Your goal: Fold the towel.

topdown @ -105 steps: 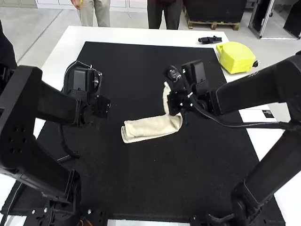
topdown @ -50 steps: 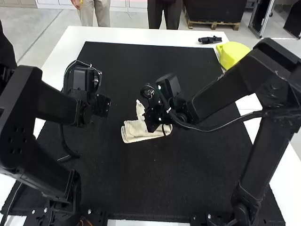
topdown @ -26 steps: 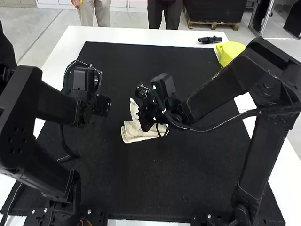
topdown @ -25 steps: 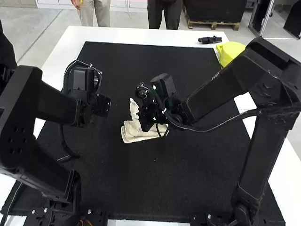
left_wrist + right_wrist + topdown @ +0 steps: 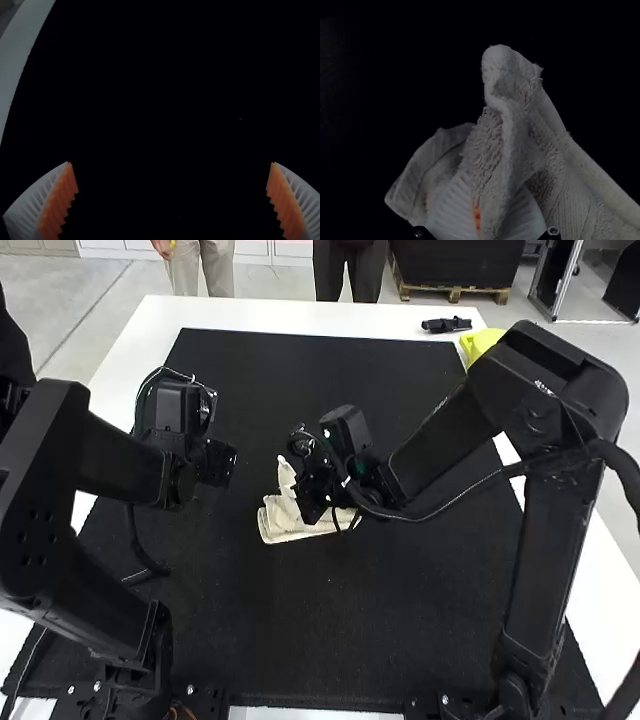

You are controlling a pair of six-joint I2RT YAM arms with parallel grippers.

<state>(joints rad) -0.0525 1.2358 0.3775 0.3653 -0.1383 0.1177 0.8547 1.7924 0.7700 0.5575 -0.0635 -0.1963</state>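
Near the middle of the mat lies the cream towel, a folded strip with one end raised and drawn over the rest. My right gripper is low over it, hiding part of it. In the right wrist view, the towel is pinched upright between the ribbed fingers of my right gripper, a bunched fold sticking up past them. My left gripper hangs above the mat, apart from the towel. In the left wrist view, my left gripper has its fingers wide apart over dark mat, nothing between them.
A black mat covers most of the white table. At the far right sit a small black object and a yellow object, the latter partly behind the right arm.
My right gripper has moved leftward, carrying the raised towel end over the flat part. In the last half second it has barely shifted, while its upper arm tilted. The left arm has stayed still.
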